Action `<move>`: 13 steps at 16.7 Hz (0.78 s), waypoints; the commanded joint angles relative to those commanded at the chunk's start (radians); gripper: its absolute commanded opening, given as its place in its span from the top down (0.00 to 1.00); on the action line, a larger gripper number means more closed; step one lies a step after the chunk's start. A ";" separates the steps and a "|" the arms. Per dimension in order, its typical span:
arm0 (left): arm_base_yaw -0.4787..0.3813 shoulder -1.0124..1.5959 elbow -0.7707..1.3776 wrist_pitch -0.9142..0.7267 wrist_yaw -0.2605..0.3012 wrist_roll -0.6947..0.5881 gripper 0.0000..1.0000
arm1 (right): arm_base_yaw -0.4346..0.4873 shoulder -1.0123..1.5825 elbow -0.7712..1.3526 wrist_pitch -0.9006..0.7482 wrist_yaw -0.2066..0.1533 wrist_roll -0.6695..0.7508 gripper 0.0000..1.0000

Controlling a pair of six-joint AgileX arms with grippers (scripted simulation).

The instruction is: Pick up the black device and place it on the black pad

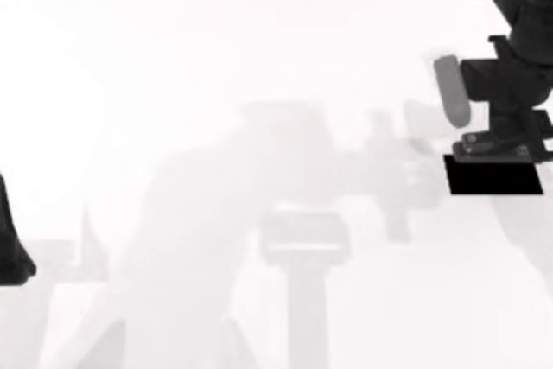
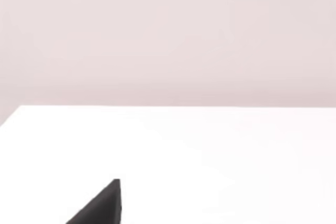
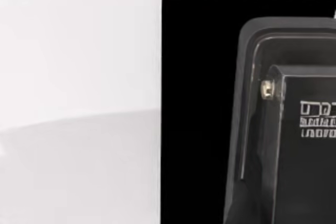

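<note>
The black pad (image 1: 494,181) lies flat near the table's right edge. The black device (image 1: 496,148) hangs level over the pad's far edge, with my right gripper (image 1: 503,127) shut on it from above. In the right wrist view the device (image 3: 286,129) shows close up, a stepped dark body with a small white label, and it covers part of the pad (image 3: 197,103) below. One dark finger (image 3: 239,205) rests against the device's side. My left gripper (image 1: 10,248) is parked at the table's left edge, and only a dark corner of it (image 2: 102,208) shows in the left wrist view.
The white table (image 1: 259,58) runs to a pale back wall (image 2: 168,35). A grey rounded bar (image 1: 451,91) stands beside the right arm, just beyond the pad. Faint grey arm shadows cross the table's middle.
</note>
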 joint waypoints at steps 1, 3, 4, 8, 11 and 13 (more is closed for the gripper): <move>0.000 0.000 0.000 0.000 0.000 0.000 0.00 | 0.000 0.008 -0.034 0.042 0.000 -0.002 1.00; 0.000 0.000 0.000 0.000 0.000 0.000 0.00 | 0.000 0.019 -0.084 0.100 0.001 -0.004 1.00; 0.000 0.000 0.000 0.000 0.000 0.000 0.00 | 0.000 0.022 -0.096 0.113 0.001 -0.005 1.00; 0.000 0.000 0.000 0.000 0.000 0.000 0.00 | 0.000 0.023 -0.099 0.116 0.001 -0.005 1.00; 0.000 0.000 0.000 0.000 0.000 0.000 0.00 | 0.000 0.023 -0.099 0.116 0.001 -0.005 0.77; 0.000 0.000 0.000 0.000 0.000 0.000 0.00 | 0.000 0.023 -0.099 0.116 0.001 -0.005 0.62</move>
